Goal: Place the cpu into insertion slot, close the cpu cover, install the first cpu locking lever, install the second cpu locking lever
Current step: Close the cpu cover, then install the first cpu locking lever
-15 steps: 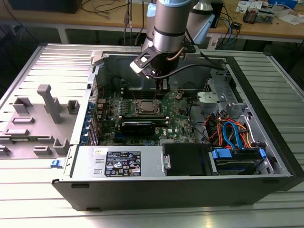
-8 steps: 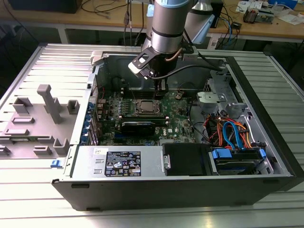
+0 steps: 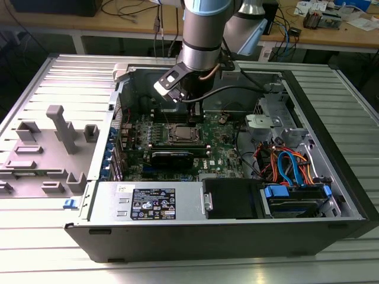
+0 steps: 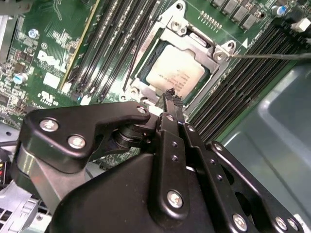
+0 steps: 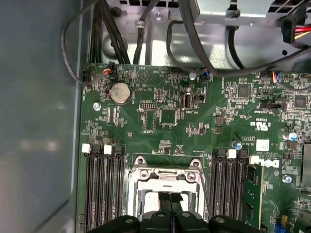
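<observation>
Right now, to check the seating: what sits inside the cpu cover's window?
The silvery top of the cpu fills the window of the cpu cover. The claw hides its near edge; the insertion slot underneath is covered.

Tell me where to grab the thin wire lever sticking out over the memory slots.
Probably its free straight stretch, away from the cpu cover. The locking lever is a thin rod lying across the memory slots, so pinch it crosswise from above, one finger on each side.
</observation>
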Motion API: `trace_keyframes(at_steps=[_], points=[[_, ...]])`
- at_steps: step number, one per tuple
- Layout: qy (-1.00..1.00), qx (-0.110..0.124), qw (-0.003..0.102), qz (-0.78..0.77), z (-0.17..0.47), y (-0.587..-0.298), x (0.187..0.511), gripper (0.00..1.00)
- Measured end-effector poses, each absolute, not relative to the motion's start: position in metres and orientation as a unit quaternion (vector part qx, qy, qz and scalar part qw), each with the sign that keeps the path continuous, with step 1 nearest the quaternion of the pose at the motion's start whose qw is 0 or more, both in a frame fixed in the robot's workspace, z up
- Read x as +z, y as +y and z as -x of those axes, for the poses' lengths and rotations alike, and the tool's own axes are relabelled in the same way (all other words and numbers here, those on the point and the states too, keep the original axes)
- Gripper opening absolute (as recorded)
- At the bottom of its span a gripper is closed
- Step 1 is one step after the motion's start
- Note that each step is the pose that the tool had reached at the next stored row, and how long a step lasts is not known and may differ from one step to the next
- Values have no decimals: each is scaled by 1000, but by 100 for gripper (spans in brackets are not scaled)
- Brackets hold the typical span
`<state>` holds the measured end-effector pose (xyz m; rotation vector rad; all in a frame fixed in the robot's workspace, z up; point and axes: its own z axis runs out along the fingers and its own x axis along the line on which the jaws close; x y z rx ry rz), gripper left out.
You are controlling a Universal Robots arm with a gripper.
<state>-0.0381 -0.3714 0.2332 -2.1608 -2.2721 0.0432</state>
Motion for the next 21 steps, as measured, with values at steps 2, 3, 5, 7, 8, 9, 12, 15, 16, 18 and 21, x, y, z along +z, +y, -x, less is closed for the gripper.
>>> trace_keyframes(at_steps=[2, 3, 5, 7, 8, 9, 12, 15, 16, 18, 21], points=[[-725, 14, 3, 689, 41, -371, 231, 11], [-725, 14, 3, 689, 43, -371, 231, 11], [-725, 14, 3, 689, 47, -371, 231, 11], [-725, 13, 2, 689, 51, -371, 230, 11], [-725, 13, 2, 689, 53, -371, 230, 11], [-725, 13, 2, 689, 53, -371, 230, 11], [-725, 13, 2, 689, 54, -371, 230, 11], [-725, 13, 2, 689, 60, -371, 230, 11], [-725, 13, 2, 689, 60, -371, 230, 11], [-725, 13, 2, 689, 61, -371, 230, 11], [-725, 13, 2, 689, 61, -371, 230, 11]])
